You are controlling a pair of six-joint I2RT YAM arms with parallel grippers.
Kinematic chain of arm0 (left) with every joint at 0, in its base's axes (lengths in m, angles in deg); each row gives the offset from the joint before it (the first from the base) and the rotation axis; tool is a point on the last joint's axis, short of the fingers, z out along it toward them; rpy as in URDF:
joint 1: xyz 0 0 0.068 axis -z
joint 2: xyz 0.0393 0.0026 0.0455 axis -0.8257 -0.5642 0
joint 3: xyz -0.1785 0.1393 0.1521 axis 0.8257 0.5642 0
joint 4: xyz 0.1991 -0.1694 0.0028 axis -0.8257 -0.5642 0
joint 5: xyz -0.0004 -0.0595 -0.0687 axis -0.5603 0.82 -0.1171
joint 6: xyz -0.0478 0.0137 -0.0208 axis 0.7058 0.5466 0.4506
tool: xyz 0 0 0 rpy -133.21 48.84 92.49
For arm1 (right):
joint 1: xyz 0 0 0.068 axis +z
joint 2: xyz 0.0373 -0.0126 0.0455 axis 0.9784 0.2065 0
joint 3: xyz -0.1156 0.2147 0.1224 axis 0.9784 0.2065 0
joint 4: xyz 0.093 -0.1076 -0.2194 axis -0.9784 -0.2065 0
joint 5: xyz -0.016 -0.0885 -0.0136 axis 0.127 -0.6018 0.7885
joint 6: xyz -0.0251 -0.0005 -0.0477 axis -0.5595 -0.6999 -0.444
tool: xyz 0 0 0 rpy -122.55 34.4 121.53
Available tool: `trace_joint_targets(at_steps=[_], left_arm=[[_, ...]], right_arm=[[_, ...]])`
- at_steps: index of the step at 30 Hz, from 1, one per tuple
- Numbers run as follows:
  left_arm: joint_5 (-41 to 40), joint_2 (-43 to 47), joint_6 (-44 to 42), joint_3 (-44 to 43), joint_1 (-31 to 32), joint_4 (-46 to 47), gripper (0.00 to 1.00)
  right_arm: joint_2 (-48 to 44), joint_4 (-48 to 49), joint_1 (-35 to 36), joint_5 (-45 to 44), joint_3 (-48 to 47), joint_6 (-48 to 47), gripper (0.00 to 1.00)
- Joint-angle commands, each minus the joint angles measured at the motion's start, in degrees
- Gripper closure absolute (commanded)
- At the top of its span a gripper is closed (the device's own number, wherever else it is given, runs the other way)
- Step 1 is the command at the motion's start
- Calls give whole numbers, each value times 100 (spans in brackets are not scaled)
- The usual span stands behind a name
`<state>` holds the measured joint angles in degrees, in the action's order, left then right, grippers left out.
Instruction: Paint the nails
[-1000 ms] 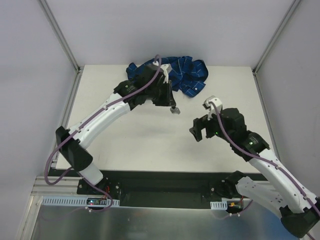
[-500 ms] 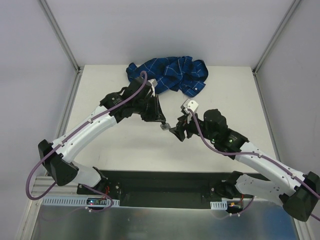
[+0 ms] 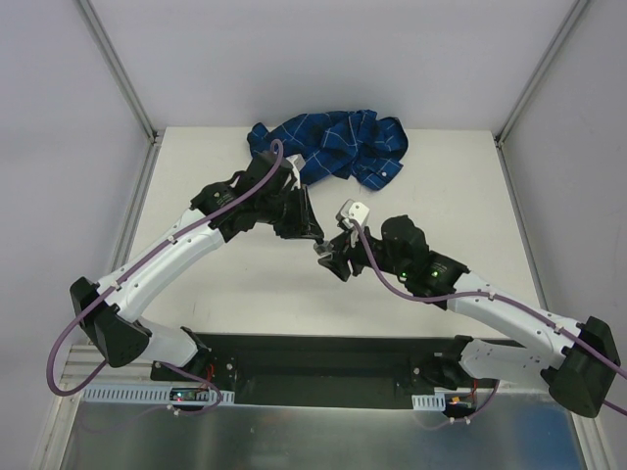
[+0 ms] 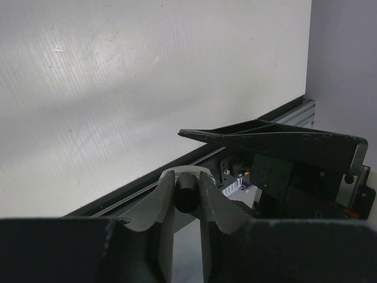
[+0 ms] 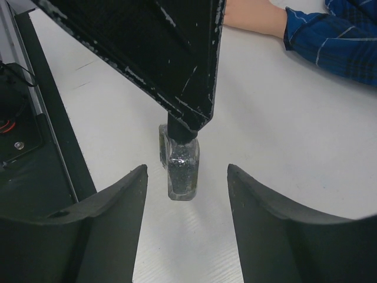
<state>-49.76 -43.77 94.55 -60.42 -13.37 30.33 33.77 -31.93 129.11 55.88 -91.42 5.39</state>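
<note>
My left gripper (image 3: pixel 319 245) hangs over the middle of the table, shut on the dark cap (image 4: pixel 187 197) of a small glitter-filled polish bottle (image 5: pixel 182 168). The bottle (image 3: pixel 324 253) is held by the cap above the white table. My right gripper (image 3: pixel 339 260) is right beside it and open; in the right wrist view its fingers (image 5: pixel 118 206) stand on either side of the bottle with a gap on both sides. A peach dummy hand (image 5: pixel 253 15) in a blue checked sleeve (image 5: pixel 333 41) lies at the far side. The nails are out of view.
The crumpled blue checked shirt (image 3: pixel 338 137) lies at the table's back edge. A black rail (image 3: pixel 323 357) with both arm bases runs along the near edge. Grey walls and metal posts (image 3: pixel 122 88) close in the sides.
My left arm has carried the bottle from beside the shirt toward the table's middle. My right gripper has moved left up to the bottle, and its jaws have narrowed.
</note>
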Motion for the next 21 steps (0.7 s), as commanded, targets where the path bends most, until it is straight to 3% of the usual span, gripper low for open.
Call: trace_joint_targets(at_steps=[1, 21], left_arm=[[151, 197, 295, 30, -36, -53, 100], [160, 276, -13, 162, -36, -62, 100]], right_arm=[[31, 414, 39, 12, -225, 64, 41], [427, 467, 39, 126, -550, 126, 56]])
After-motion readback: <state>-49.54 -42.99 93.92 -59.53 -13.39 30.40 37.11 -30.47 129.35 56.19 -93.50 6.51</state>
